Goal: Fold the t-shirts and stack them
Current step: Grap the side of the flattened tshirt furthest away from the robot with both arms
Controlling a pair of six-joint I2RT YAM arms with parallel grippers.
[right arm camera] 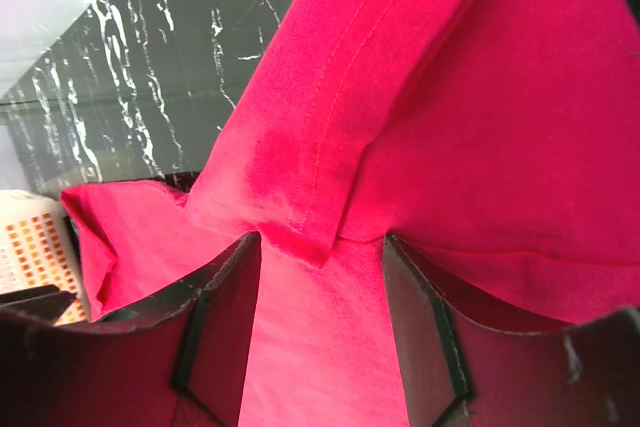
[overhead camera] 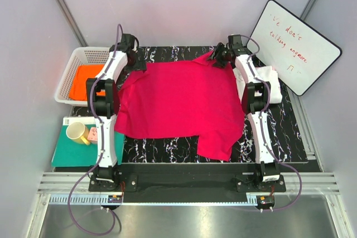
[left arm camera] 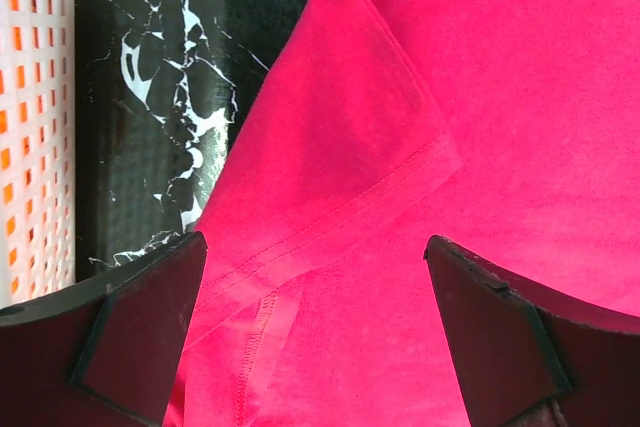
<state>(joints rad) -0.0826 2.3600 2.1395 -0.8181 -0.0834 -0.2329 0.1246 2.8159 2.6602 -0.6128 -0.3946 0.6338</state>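
The black marbled table [overhead camera: 167, 151] carries the pink shirt [overhead camera: 178, 101], spread flat across its middle. The shirt's near right corner hangs towards the front edge. Bare table shows along the front and along the far edge between the arms.

A whiteboard [overhead camera: 293, 45] leans at the far right, its red writing clear enough to read. The white basket [overhead camera: 66, 79] at the far left holds the orange shirt [overhead camera: 82, 79], partly hidden by the left arm. A green board [overhead camera: 70, 154] lies at the near left with a yellow cup [overhead camera: 75, 132] on it. The white shirt [overhead camera: 273, 85] lies at the right, largely covered by the right arm.

The left gripper [left arm camera: 315, 247] stands spread wide above the pink shirt's far left sleeve hem. The right gripper [right arm camera: 322, 247] is partly closed around a raised fold at the far right corner. Whether it pinches the cloth, I cannot tell.
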